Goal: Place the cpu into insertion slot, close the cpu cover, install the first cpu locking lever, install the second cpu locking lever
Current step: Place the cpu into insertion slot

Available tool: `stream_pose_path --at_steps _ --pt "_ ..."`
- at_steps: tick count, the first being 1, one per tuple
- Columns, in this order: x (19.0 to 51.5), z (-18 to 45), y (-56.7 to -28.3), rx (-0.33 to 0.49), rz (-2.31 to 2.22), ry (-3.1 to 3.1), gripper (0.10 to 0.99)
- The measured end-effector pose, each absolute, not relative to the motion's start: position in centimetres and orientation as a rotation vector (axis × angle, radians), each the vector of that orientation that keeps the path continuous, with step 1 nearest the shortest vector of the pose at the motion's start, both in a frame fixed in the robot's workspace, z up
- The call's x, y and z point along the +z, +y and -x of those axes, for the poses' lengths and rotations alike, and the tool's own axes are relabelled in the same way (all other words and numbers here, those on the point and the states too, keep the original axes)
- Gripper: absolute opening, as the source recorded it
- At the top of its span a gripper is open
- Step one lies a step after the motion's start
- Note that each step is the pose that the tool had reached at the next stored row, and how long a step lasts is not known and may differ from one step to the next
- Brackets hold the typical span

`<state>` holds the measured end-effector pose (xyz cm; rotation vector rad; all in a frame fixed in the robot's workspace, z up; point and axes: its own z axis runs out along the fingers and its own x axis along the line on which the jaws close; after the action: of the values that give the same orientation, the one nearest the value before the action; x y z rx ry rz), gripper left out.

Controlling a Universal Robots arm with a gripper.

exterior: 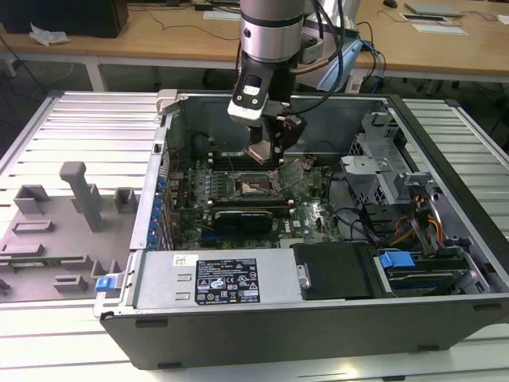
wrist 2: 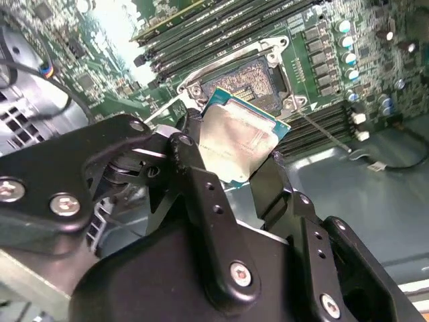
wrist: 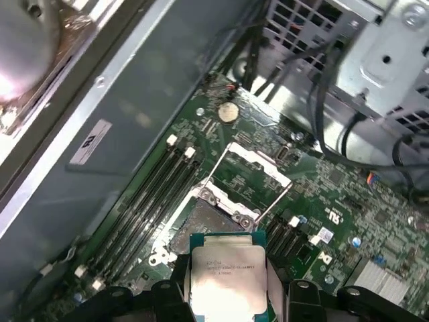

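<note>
My gripper [exterior: 269, 147] hangs inside the open computer case, shut on the cpu [exterior: 261, 153] by two opposite edges. In both wrist views the silver-topped cpu [wrist 2: 238, 141] [wrist: 226, 278] sits between the black fingers [wrist 2: 194, 168], tilted and a short way above the board. The insertion slot [exterior: 256, 187] [wrist 2: 244, 84] [wrist: 204, 218] lies uncovered just beyond the chip, with its pin field showing. The cpu cover [wrist: 258, 159] [exterior: 298, 167] is swung open to the slot's right side in the exterior view. Two thin lever rods [wrist: 276, 200] stand loose beside it.
Long black memory slots [wrist: 151, 194] run beside the socket, and a black card [exterior: 242, 215] lies in front of it. A drive cage [exterior: 374, 155] with cables fills the case on the exterior view's right. Grey fixtures [exterior: 79, 195] stand on the table at the left.
</note>
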<state>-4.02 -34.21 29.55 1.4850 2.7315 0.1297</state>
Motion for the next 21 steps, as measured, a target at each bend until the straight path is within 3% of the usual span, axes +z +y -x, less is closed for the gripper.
stream_pose_path --at_steps 21 --pt "28.65 4.02 -34.21 0.116 -2.019 2.343 0.541"
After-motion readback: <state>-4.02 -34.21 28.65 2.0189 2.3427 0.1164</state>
